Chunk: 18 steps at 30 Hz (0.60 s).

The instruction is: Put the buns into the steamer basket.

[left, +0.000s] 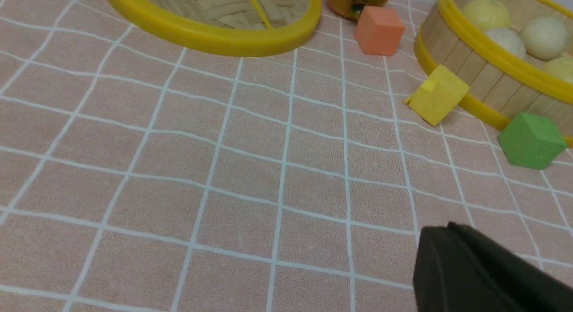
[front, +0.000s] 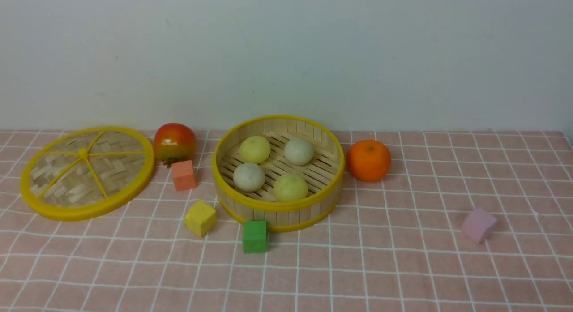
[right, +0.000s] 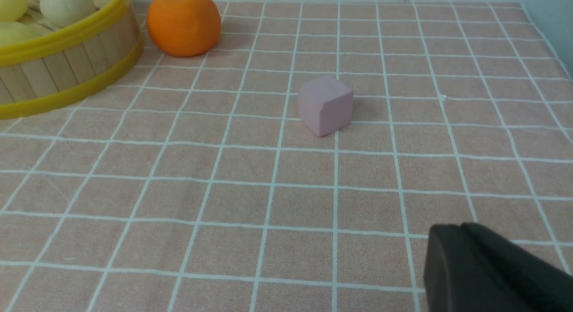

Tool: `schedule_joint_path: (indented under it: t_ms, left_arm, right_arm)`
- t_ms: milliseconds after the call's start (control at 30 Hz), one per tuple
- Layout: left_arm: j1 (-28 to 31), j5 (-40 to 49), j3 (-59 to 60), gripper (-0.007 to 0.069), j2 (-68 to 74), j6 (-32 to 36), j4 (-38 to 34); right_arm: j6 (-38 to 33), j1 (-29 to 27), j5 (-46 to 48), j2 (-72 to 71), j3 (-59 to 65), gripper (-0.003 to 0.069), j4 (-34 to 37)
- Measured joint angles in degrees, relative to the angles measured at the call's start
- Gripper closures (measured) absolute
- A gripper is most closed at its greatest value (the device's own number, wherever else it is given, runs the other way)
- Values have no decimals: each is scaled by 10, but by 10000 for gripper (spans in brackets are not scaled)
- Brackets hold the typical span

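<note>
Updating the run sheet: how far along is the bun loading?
Looks done: all four buns sit inside the steamer basket. Nothing is in hand; neither arm shows in the front view. No bun is left on the cloth.

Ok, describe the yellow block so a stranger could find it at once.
Start at the round steamer basket in the middle of the pink checked cloth. Just off its near-left edge sits the yellow block. The green block lies to its right, and the orange-pink block sits farther back.
</note>
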Motion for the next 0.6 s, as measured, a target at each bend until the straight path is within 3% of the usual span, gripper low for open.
schedule_joint_path:
  t_ms: [600]
  left_arm:
    - [0,0,0,638,0,0,0]
  right_arm:
    - [0,0,0,0,0,596,0]
